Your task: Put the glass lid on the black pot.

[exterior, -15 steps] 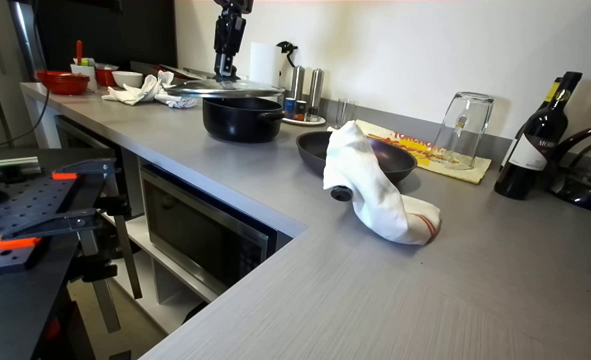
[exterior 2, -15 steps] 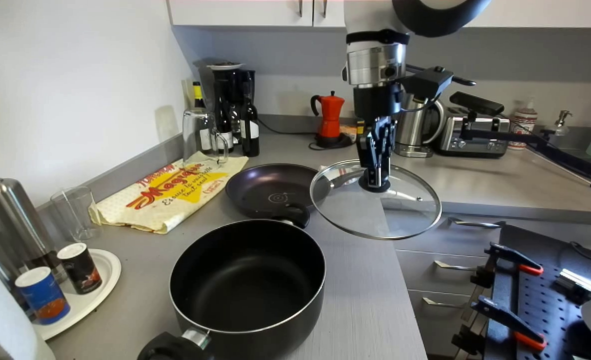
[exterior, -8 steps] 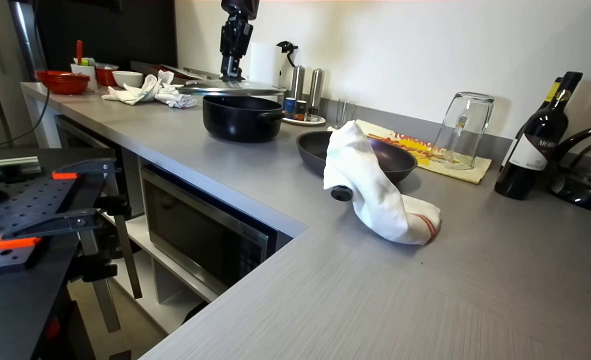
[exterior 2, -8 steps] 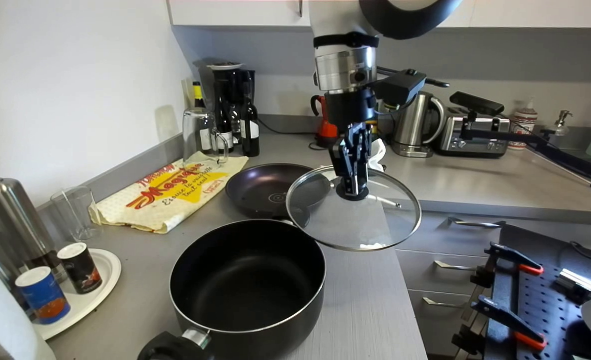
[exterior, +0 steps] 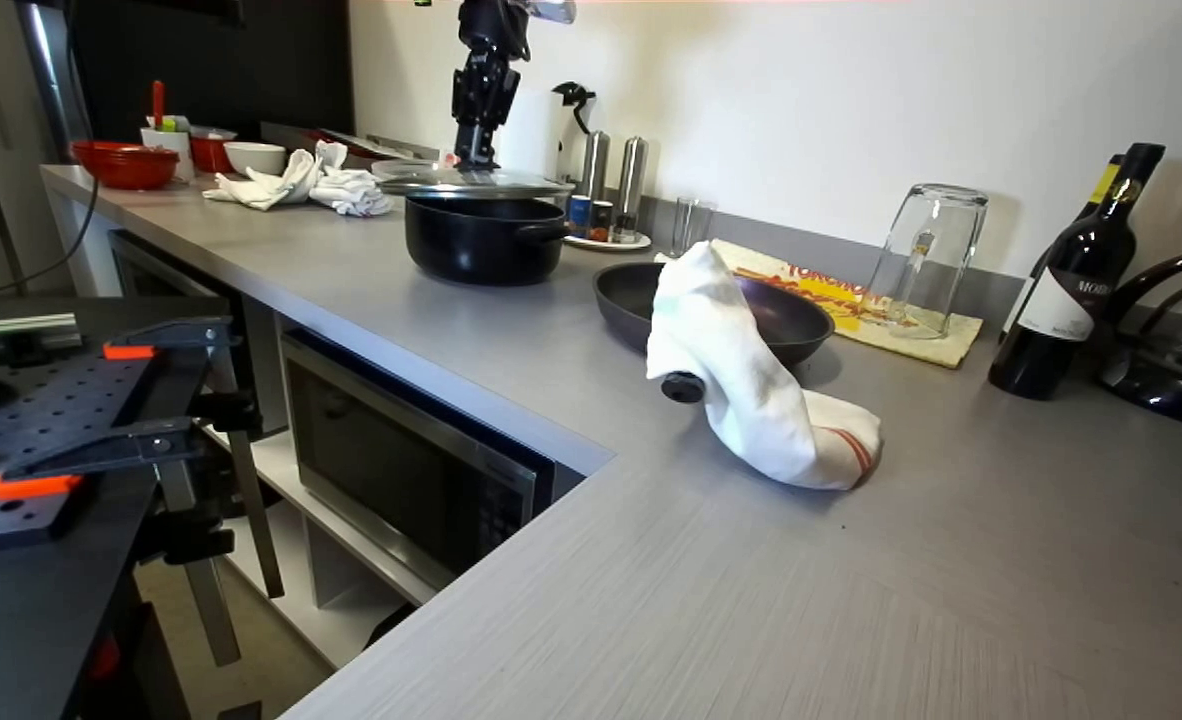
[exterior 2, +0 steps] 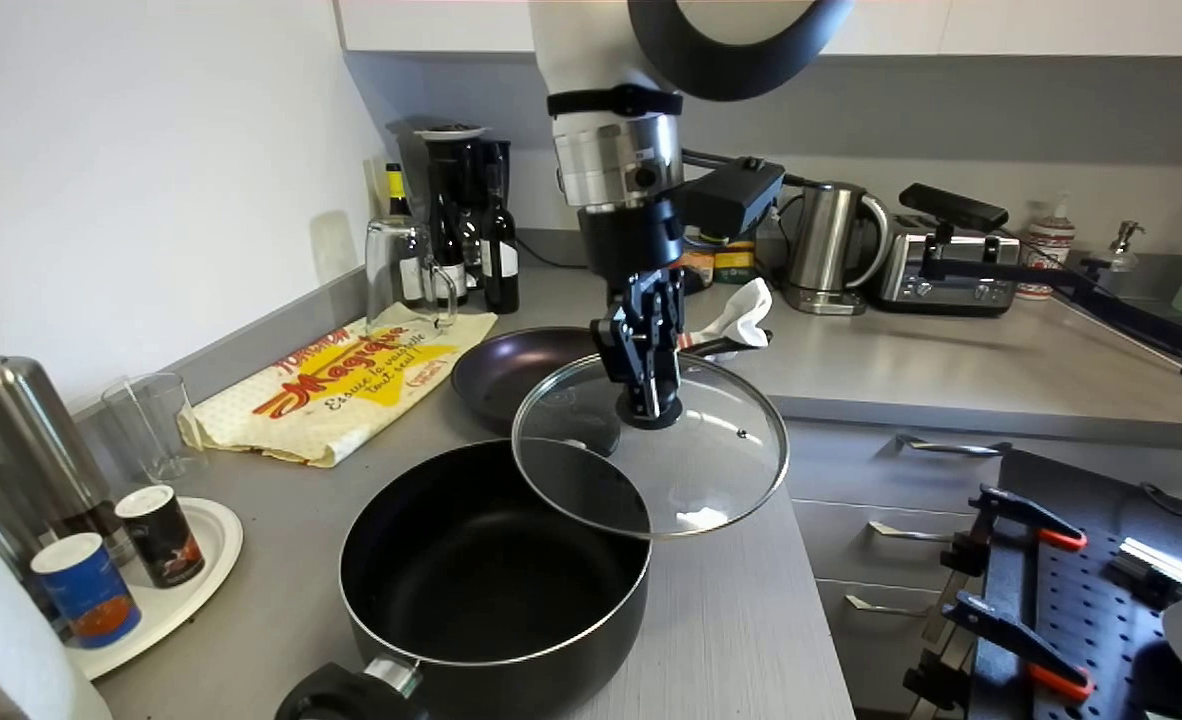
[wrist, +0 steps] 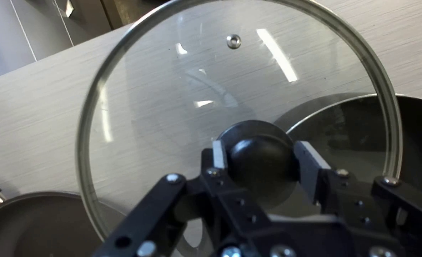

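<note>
Yellow dishcloth (exterior 2: 336,390) reads "Magique"; the gripper (wrist: 261,157) pinches the black knob (wrist: 255,132) of a clear, metal-rimmed glass lid (exterior 2: 676,458).

Glass lid (exterior 2: 686,470) held aloft near black pot (exterior 2: 471,585)

A gripper (exterior 2: 654,406) clasps the dark knob (exterior 2: 647,420) of the lid, which overlaps part of the pot's open top from this angle. A frying pan (exterior 2: 499,375) sits just behind the pot on the grey counter (exterior 2: 726,600). Farther back, a clear mug (exterior 2: 396,270) stands upside down on a printed cloth (exterior 2: 321,400), and a steel kettle (exterior 2: 826,250) stands beside a toaster (exterior 2: 966,290).
</note>
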